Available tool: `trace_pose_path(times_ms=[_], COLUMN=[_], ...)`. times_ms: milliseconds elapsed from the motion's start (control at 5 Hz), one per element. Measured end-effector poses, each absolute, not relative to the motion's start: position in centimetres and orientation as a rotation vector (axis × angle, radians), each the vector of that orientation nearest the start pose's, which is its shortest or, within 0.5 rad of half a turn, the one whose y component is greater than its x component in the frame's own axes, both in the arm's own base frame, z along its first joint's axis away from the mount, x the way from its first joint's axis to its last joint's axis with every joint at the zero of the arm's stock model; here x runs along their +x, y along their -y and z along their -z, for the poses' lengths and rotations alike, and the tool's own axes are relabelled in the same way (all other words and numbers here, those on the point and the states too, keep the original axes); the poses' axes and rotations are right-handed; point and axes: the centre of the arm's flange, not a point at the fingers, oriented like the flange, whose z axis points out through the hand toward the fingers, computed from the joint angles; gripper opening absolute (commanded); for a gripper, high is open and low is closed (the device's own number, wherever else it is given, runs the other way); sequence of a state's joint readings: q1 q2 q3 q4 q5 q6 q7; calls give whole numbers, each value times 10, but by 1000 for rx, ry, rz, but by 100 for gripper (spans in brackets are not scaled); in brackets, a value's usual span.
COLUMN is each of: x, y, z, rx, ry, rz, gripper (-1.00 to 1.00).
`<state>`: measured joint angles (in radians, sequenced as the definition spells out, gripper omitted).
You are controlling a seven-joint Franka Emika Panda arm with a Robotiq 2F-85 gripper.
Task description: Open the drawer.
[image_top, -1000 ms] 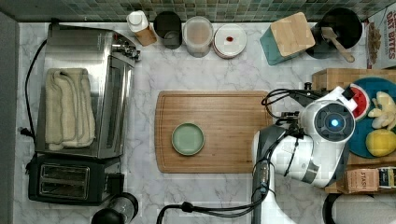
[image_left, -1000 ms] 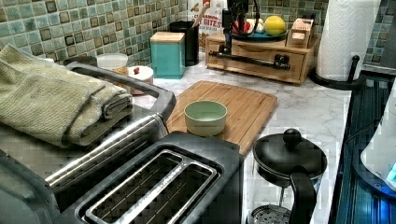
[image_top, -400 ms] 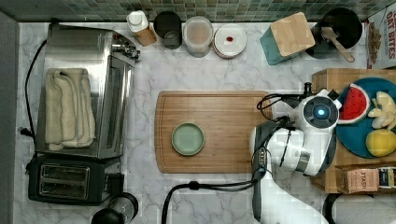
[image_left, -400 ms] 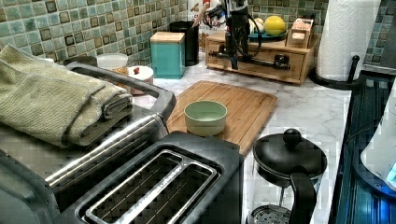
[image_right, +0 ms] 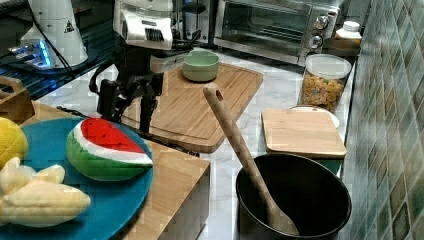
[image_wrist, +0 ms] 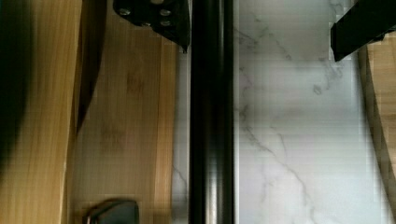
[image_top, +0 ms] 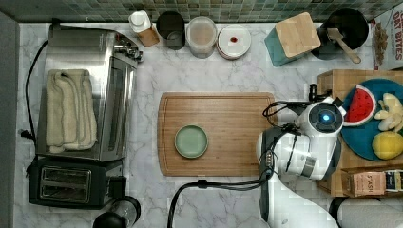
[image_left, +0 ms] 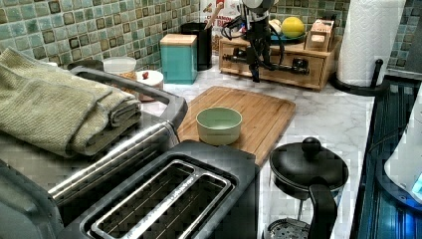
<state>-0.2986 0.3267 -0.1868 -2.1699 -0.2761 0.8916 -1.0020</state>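
Note:
The drawer is the front of a low light-wood box, and it looks closed. Its long black bar handle runs across the front. My gripper hangs right in front of that handle, pointing down. In the wrist view the handle runs between the two fingers of my open gripper, close to one finger and well apart from the other; the drawer front lies beside it. The right view shows my gripper with its fingers spread, beside the wooden box.
A blue plate of toy fruit rests on the box. A grooved cutting board with a green bowl lies beside the arm. A black pot with a wooden spoon, a teal canister and a paper towel roll stand nearby.
The arm has moved towards the top view's left, off the plate, and come down in front of the drawer, so the handle now sits between the fingers.

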Motion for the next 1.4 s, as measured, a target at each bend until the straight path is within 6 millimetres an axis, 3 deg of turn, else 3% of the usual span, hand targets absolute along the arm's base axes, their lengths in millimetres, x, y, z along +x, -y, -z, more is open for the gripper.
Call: trace_pose_path(times_ms=[400,800,1200,1400], x=[497,496,489,492], y=[266,269,273,267], z=[-231,-233,-238,-238], rx=[-3304,-3280,-3228,-3167], ry=[-180,-242,-409,-626], rz=[-42,-15,98,131], gripper=[100,100,100,100])
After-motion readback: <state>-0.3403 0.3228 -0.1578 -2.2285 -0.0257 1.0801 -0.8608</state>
